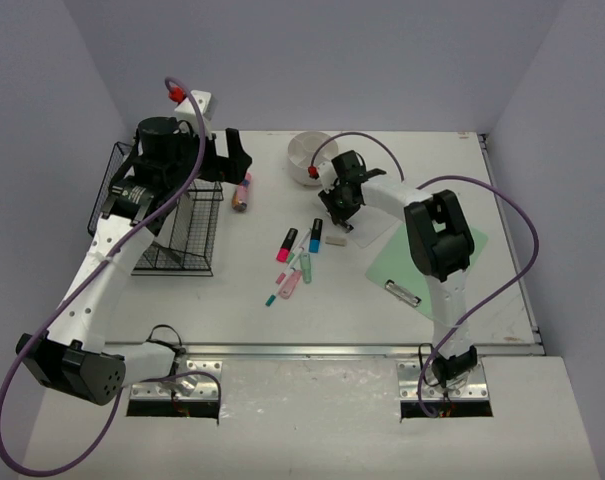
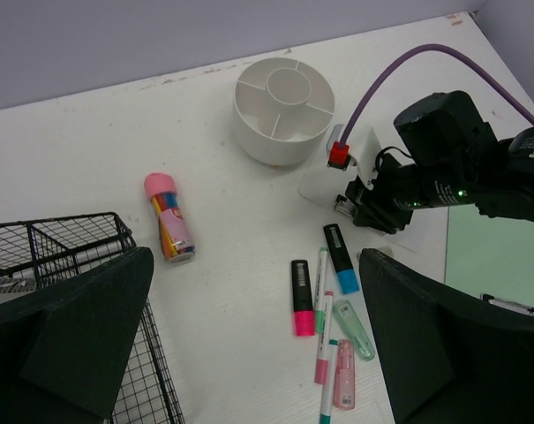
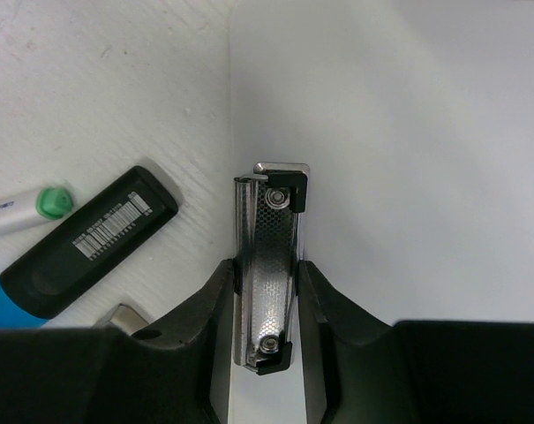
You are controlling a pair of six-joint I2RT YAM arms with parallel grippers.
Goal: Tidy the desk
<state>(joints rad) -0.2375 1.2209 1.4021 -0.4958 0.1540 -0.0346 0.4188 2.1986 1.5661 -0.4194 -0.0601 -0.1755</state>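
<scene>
Desk [image 1: 232, 310], top view: rigid, smooth slab lying under both arms (judged immovable, so grip its loose clutter, not it). Left wrist view: left gripper [image 2: 267, 336] gapes wide, apparently off the surface. Right wrist view: right gripper [image 3: 267, 274] pinches small metal piece [image 3: 268, 230] by its long sides, on white paper [image 3: 408, 132] right of centre.

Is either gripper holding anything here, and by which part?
The right gripper pinches a small silver bar with black ends across its long sides, near its middle. The left gripper is open and empty.
</scene>
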